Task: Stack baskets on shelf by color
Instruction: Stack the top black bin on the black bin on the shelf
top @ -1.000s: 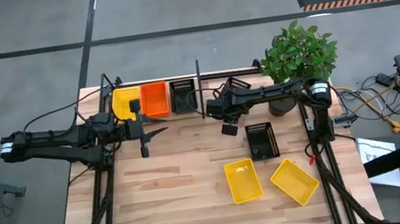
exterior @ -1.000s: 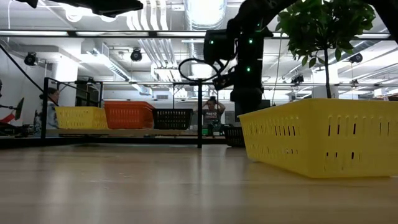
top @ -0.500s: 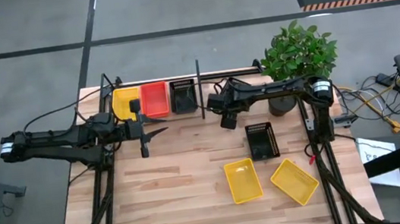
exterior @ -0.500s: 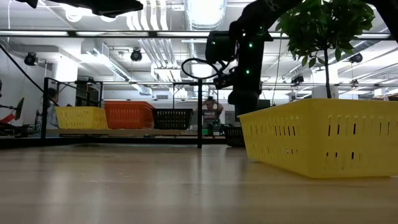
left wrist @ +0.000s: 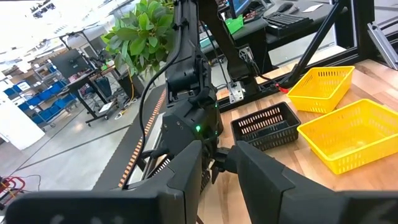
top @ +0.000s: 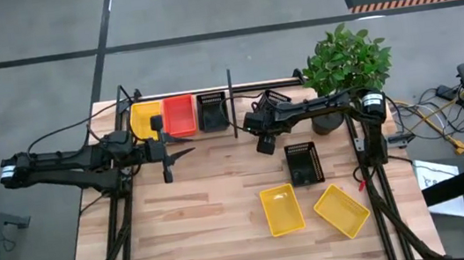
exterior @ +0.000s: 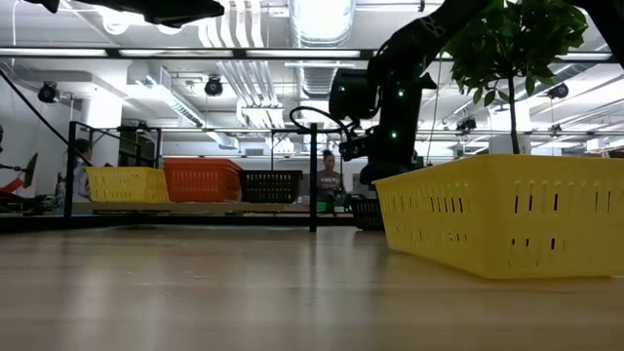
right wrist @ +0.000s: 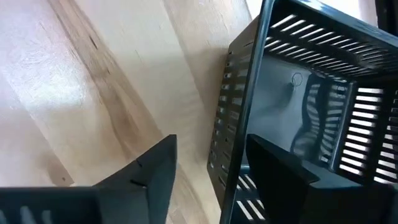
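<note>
Shelf along the far edge of the worktop, an upright black divider post splitting it. Left of the post, three baskets side by side on the board: yellow basket, red-orange basket, black basket, each seemingly empty from above. Right of the post, the right pincer held above the wood, fingers set astride the rim of a tilted black basket in the right wrist view: one finger outside the wall, the other inside; not gripping it yet, fingers still apart and closing. Potted plant at the far right corner, close behind that arm.

Near the right edge, a second loose black basket flat on the worktop, and closer to the front two yellow baskets lying just beside each other, the right one skewed. Left half and front of the worktop open, bare slats.

Left pincer hovering just in front of the shelf's left section, fingers slightly parted, nothing between them.

No legible writing anywhere.
</note>
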